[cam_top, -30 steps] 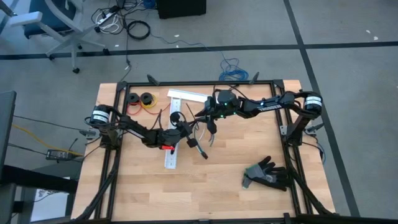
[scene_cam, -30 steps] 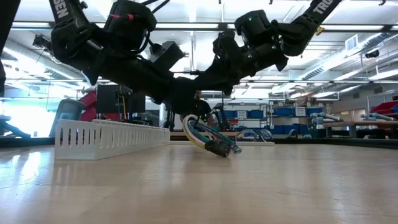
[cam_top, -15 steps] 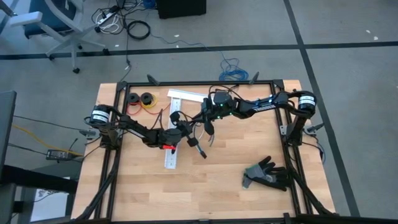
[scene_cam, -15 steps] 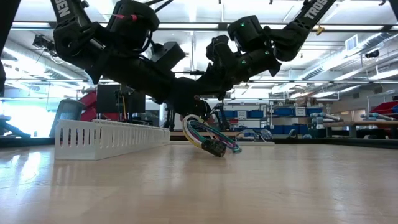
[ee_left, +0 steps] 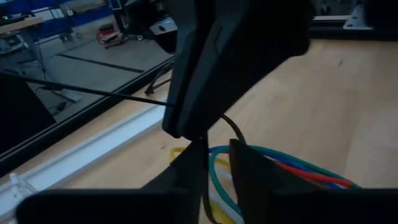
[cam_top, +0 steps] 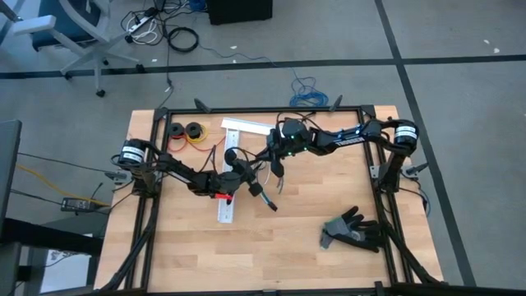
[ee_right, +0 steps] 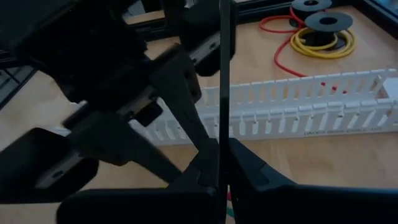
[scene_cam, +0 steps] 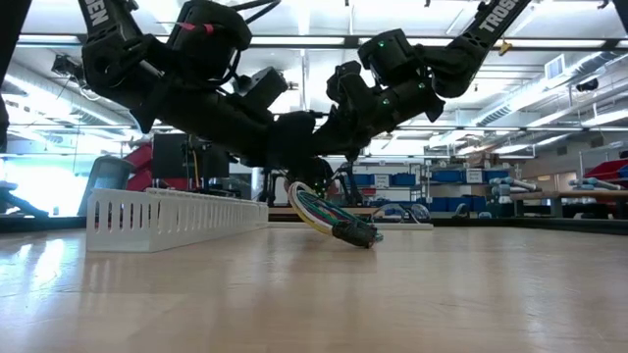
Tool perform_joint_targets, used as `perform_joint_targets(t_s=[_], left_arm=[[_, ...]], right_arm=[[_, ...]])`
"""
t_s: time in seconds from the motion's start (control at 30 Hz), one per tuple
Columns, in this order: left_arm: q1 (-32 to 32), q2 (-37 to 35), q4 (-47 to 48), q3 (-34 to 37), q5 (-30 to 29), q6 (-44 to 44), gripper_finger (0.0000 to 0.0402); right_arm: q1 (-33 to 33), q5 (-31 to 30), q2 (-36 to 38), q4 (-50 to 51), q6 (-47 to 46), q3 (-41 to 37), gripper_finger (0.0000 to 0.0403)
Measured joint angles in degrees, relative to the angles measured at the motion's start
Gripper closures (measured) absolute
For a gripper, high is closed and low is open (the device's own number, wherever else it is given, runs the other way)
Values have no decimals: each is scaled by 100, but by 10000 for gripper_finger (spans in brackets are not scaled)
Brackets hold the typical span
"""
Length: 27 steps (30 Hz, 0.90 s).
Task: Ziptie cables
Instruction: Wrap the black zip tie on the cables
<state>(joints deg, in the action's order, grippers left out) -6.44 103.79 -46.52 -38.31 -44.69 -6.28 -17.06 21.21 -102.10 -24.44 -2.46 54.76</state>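
Note:
The cables [scene_cam: 329, 214], a bundle of blue, red, green, yellow and white wires, curve down from the grippers. Their black connector end [scene_cam: 358, 235] rests on the table. The ziptie [ee_right: 222, 74] is a thin black strap, and in the left wrist view it bends into a loop [ee_left: 235, 127] above the cables [ee_left: 280, 169]. My right gripper [ee_right: 222, 149], coming from the table's right, is shut on the strap. My left gripper [ee_left: 216, 158] meets it [cam_top: 246, 167] from the left. Its fingers stand slightly apart on either side of the loop's lower part; whether they touch it I cannot tell. My right gripper pinches the ziptie's strap [ee_right: 221, 134] between its two fingertips. The fingers come nearly level from the table's right and lie along the strap. The strap runs on straight past the fingertips [ee_left: 93, 91] toward the table's left, lifted clear of the table.
One white slotted duct [cam_top: 229, 193] lies below my left gripper and another [cam_top: 246, 126] lies at the far edge. Red and yellow wire spools [cam_top: 186, 131] stand at the far left. A black glove [cam_top: 353, 230] lies near the right front.
My right gripper has edged a little toward my left gripper. The cables' connector end has shifted slightly along the table while their upper part stayed up at the grippers.

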Motion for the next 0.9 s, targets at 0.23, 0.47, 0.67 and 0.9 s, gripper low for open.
perform_joint_targets(t_s=[0.23,0.47,0.67,0.9], left_arm=[[-229,-142,-204,3,91,40,249],[-598,-866,-148,222,-1285,755,244],[-596,-1126,-926,1345,-1281,-204,245],[186,-1128,-3109,2468,577,-313,245]], right_arm=[[-110,-133,0,45,103,2,399],[-192,77,2,115,103,4,398],[-181,256,2,119,118,4,397],[-130,581,4,30,116,4,397]])
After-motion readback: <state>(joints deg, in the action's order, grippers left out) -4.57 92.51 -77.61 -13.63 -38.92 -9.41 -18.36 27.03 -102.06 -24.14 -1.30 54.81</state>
